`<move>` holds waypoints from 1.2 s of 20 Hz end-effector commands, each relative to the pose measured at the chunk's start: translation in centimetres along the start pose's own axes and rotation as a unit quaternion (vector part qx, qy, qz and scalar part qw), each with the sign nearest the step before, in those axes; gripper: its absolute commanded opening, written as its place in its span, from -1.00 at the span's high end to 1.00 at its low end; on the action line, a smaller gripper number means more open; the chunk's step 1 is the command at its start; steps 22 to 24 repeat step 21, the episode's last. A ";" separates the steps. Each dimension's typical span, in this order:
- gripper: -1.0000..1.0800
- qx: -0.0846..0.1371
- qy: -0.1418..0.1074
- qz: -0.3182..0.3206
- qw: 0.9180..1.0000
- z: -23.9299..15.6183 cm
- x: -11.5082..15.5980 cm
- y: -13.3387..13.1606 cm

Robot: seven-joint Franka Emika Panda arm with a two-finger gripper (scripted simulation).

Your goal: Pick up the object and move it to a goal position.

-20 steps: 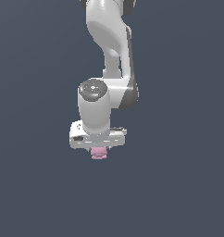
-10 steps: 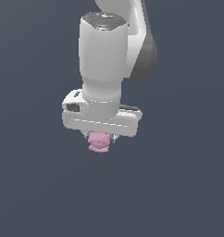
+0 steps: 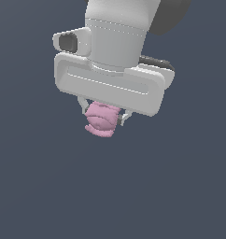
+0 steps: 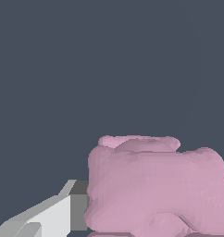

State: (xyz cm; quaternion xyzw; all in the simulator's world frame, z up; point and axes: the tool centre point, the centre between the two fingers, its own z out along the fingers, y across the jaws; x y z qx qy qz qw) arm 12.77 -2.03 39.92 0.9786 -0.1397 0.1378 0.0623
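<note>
The object (image 3: 102, 120) is a small pale pink lumpy block with rounded folds. It hangs under the big white gripper (image 3: 103, 116), whose two thin fingers are shut on its sides. A fingertip (image 3: 124, 116) shows on each side of the block. The arm and hand fill the upper part of the exterior view and look close to the camera. In the wrist view the pink object (image 4: 155, 185) is large, with one grey-white finger (image 4: 63, 213) pressed against its side. The other finger is hidden.
Only a plain dark blue-grey background (image 3: 40, 186) shows around and below the gripper. No table edge, goal marker or other object shows in either view.
The gripper with the pink object held in it has come much closer to the exterior camera and higher in the picture; it looks far larger now. The grip has not changed.
</note>
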 end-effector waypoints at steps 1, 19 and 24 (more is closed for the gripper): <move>1.00 -0.006 0.008 0.018 1.000 -2.3 0.7 -0.1; 1.00 -0.022 0.029 0.060 0.998 -8.1 2.7 -0.6; 1.00 -0.022 0.029 0.059 0.998 -8.0 2.7 -0.7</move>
